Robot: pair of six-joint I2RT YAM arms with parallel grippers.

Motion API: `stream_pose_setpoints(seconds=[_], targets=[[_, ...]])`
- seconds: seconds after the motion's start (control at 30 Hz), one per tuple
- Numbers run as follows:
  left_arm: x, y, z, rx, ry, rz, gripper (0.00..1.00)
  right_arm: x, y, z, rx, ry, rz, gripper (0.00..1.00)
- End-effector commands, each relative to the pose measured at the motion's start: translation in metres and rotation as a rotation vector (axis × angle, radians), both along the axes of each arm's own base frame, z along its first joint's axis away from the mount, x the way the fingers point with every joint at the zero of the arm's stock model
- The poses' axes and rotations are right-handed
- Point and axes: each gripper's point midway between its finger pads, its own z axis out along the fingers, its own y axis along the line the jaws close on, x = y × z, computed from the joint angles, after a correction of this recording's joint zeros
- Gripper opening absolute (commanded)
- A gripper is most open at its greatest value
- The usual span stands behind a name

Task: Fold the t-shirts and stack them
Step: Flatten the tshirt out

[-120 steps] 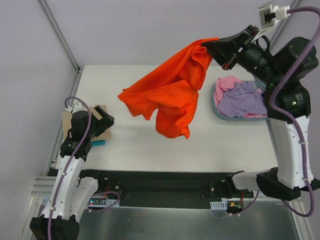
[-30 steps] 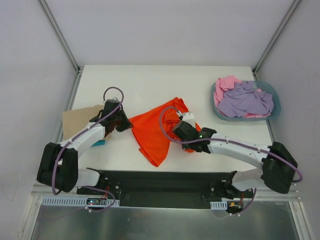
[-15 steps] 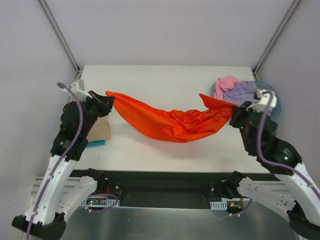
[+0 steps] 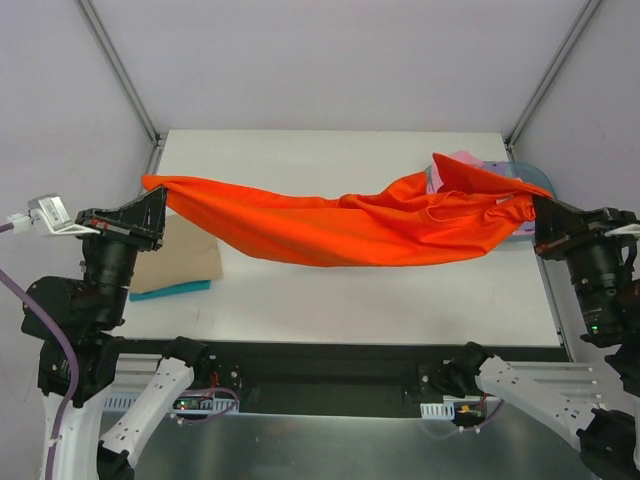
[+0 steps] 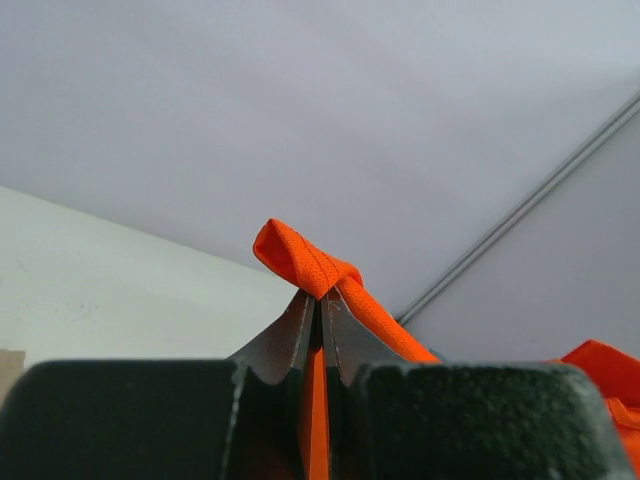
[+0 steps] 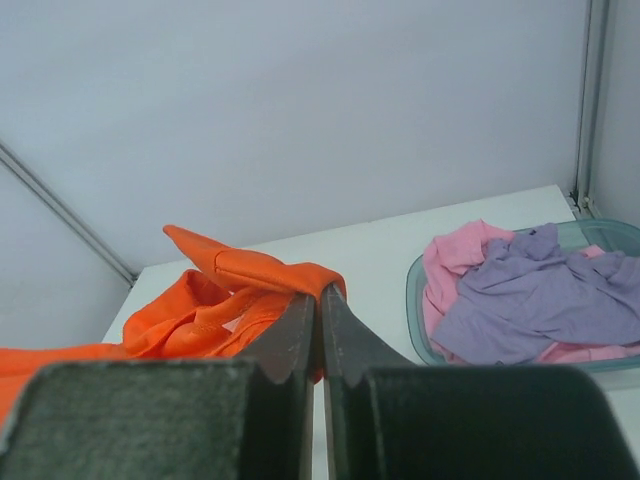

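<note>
From above, the orange t-shirt (image 4: 340,230) hangs stretched left to right across mid-frame between left gripper (image 4: 157,205) and right gripper (image 4: 541,216). Left wrist view: jaws clamped on its fold. Right wrist view: jaws clamped on its other end, basin (image 6: 411,295) lower right

**My two arms, seen from above and from each wrist.** My left arm (image 4: 150,400) and right arm (image 4: 540,385) are built of glossy white shell links joined by black cylindrical motor housings. A lilac cable (image 4: 45,315) runs along my left arm, and a white camera block (image 4: 45,212) sits at its wrist. A small green light (image 4: 594,327) shows on my right arm's black housing. My left gripper (image 5: 318,296) and right gripper (image 6: 317,295) each have a matt black, grainy body and two dark fingers (image 6: 285,345) tapering to thin points.
</note>
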Motion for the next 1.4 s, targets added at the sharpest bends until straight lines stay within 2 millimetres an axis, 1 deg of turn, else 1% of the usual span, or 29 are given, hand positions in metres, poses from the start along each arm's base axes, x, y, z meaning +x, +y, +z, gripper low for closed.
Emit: stream_pose_setpoints(seconds=[0.0,0.03,0.07,0.1,0.13,0.2,0.23,0.27,0.3,0.33,0.37,0.4,0.43,0.47,0.5,0.6,0.67,0.7,0.77,0.8,0.83,0.9,0.93,1.0,1.03,1.1,1.13,1.23,1.37], targets=[[0.023,0.015,-0.013,0.014,0.076,0.117,0.00,0.005,0.001,-0.021,-0.024,0.082,-0.025,0.04],[0.042,0.014,-0.025,0.034,0.133,0.143,0.00,0.015,0.005,-0.034,-0.040,0.135,-0.064,0.05],[0.053,0.016,-0.035,0.045,0.178,0.173,0.00,0.022,-0.005,-0.043,-0.061,0.171,-0.158,0.06],[0.068,0.027,-0.047,0.050,0.228,0.256,0.00,0.028,-0.007,-0.057,-0.088,0.219,-0.215,0.06],[0.096,0.025,-0.071,0.092,0.323,0.299,0.00,0.043,-0.001,-0.075,-0.155,0.284,-0.277,0.06],[0.125,0.034,-0.102,0.156,0.440,0.403,0.00,0.055,-0.010,-0.110,-0.240,0.413,-0.421,0.07],[0.155,0.029,-0.136,0.224,0.552,0.418,0.00,0.074,0.001,-0.134,-0.306,0.514,-0.441,0.07],[0.169,0.025,-0.146,0.255,0.594,0.416,0.00,0.084,0.022,-0.164,-0.306,0.630,-0.342,0.10],[0.182,0.022,-0.162,0.286,0.648,0.418,0.00,0.102,0.017,-0.182,-0.268,0.699,-0.361,0.11],[0.206,0.020,-0.198,0.336,0.750,0.427,0.00,0.126,0.029,-0.215,-0.303,0.802,-0.318,0.13],[0.220,0.018,-0.200,0.347,0.770,0.423,0.00,0.141,0.039,-0.238,-0.245,0.889,-0.229,0.25],[0.233,0.015,-0.238,0.403,0.888,0.399,0.15,0.151,0.048,-0.251,-0.237,0.944,-0.176,0.38],[0.243,0.007,-0.232,0.390,0.907,0.337,0.31,0.163,0.057,-0.277,-0.271,1.041,-0.135,0.51],[0.247,0.003,-0.241,0.402,0.948,0.311,0.46,0.169,0.063,-0.278,-0.274,1.058,-0.110,0.70],[0.250,0.002,-0.257,0.421,1.000,0.306,0.95,0.171,0.065,-0.286,-0.289,1.083,-0.108,0.76],[0.237,0.003,-0.260,0.412,1.027,0.303,0.99,0.172,0.072,-0.288,-0.271,1.052,-0.067,0.99],[0.221,-0.002,-0.275,0.390,1.061,0.257,0.99,0.170,0.072,-0.286,-0.251,1.014,-0.061,1.00],[0.211,-0.005,-0.267,0.361,1.041,0.232,0.99,0.166,0.069,-0.281,-0.233,0.977,-0.064,1.00],[0.185,-0.016,-0.291,0.330,1.099,0.158,0.99,0.160,0.065,-0.282,-0.206,0.950,-0.089,1.00],[0.172,-0.019,-0.288,0.312,1.085,0.137,0.99,0.159,0.062,-0.272,-0.176,0.896,-0.101,0.99],[0.153,-0.021,-0.312,0.296,1.144,0.119,0.99,0.152,0.057,-0.285,-0.179,0.912,-0.122,1.00],[0.125,-0.035,-0.319,0.235,1.149,0.045,0.99,0.145,0.051,-0.281,-0.139,0.870,-0.147,0.97],[0.105,-0.039,-0.342,0.211,1.205,0.025,0.99,0.140,0.046,-0.291,-0.140,0.885,-0.162,0.97],[0.080,-0.057,-0.345,0.198,1.191,-0.057,0.99,0.135,0.039,-0.293,-0.125,0.881,-0.185,0.97],[0.063,-0.060,-0.363,0.194,1.233,-0.077,0.99,0.131,0.036,-0.300,-0.127,0.896,-0.189,0.97],[0.041,-0.076,-0.367,0.174,1.228,-0.167,0.99,0.127,0.032,-0.304,-0.121,0.906,-0.195,0.97],[0.023,-0.083,-0.383,0.177,1.270,-0.195,0.99,0.125,0.032,-0.307,-0.121,0.913,-0.187,0.97],[-0.007,-0.106,-0.396,0.146,1.312,-0.318,0.97,0.122,0.029,-0.314,-0.118,0.927,-0.192,0.97],[-0.023,-0.139,-0.405,0.157,1.323,-0.445,0.87,0.118,0.023,-0.319,-0.120,0.933,-0.209,0.97]])
